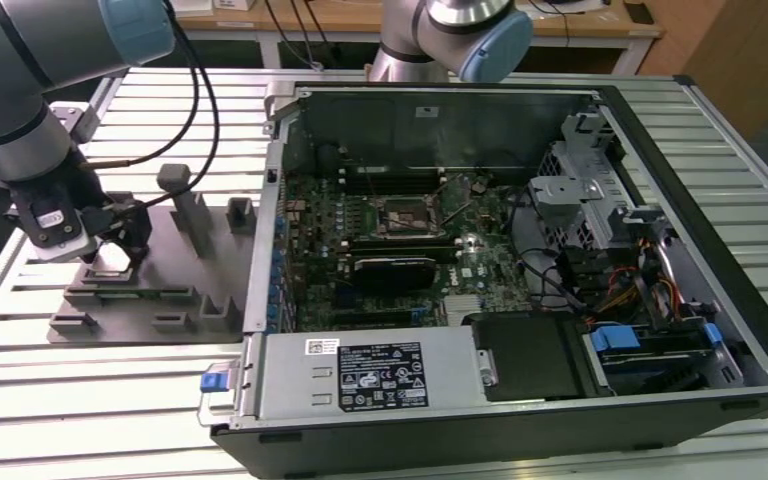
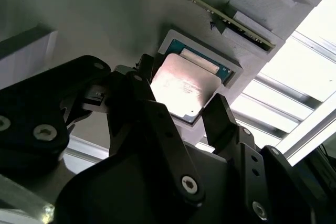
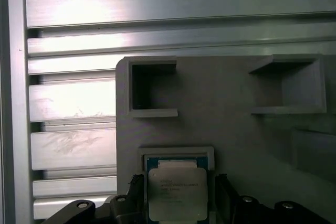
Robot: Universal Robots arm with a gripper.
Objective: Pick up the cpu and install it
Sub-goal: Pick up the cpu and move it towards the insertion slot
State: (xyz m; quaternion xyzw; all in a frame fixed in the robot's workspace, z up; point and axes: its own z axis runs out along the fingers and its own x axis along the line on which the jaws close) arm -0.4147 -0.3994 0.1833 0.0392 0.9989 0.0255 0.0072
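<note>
While the cpu lies in its holder, the released fingers flank it, apart.

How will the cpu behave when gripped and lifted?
Probably stiff: the cpu is a flat, metal-topped plate. Its thin edges give the jaws straddling it little to hold, so it could slip or tilt. Likely light: it is small and sits in a shallow recess of the grey holder.

The arm angles down, its end effector pointing downward, fingers spread apart.
</note>
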